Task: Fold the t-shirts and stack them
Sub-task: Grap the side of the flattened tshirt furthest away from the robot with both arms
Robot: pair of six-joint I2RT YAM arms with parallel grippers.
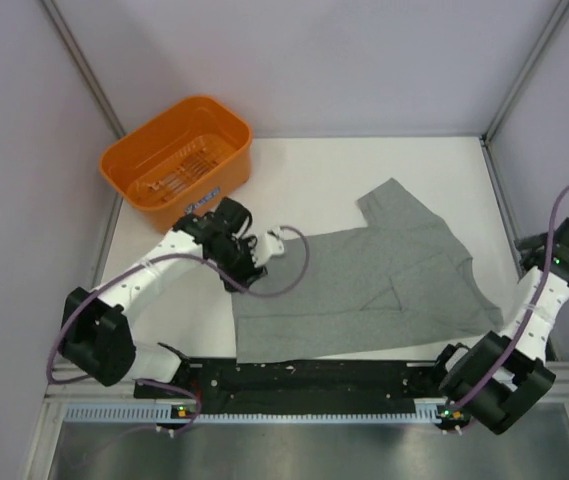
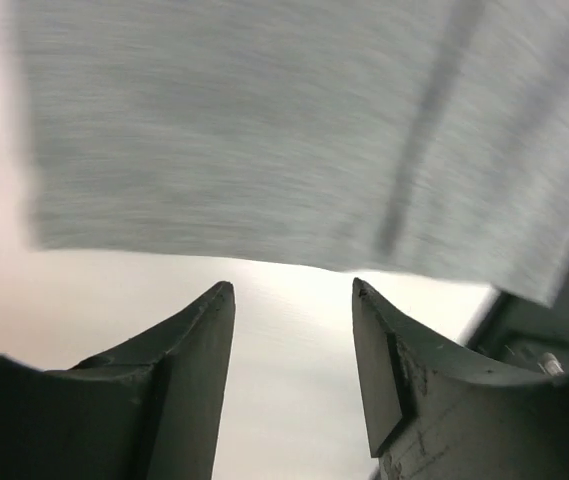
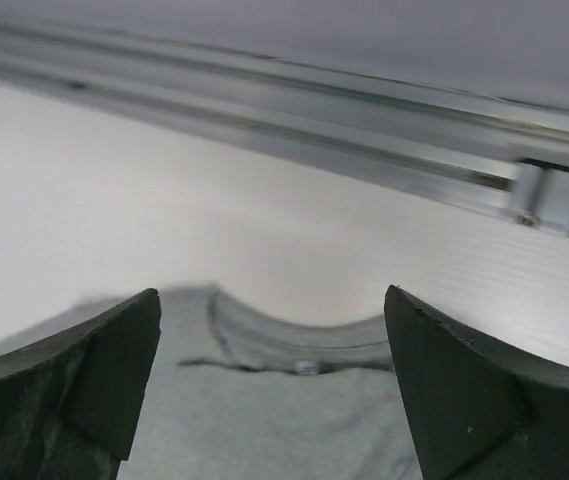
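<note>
The heather-grey t-shirt lies spread flat on the white table, partly folded, with one sleeve pointing to the back. My left gripper is open and empty, just off the shirt's left edge. In the left wrist view the shirt's edge lies just beyond the gripper, and bare table shows between the fingers. My right gripper is at the right side of the table, open and empty. In the right wrist view the gripper is spread wide over the shirt's round neckline.
An orange plastic basket stands at the back left, behind the left arm. A black rail runs along the near edge between the arm bases. Walls and metal posts enclose the table; a metal frame rail shows in the right wrist view.
</note>
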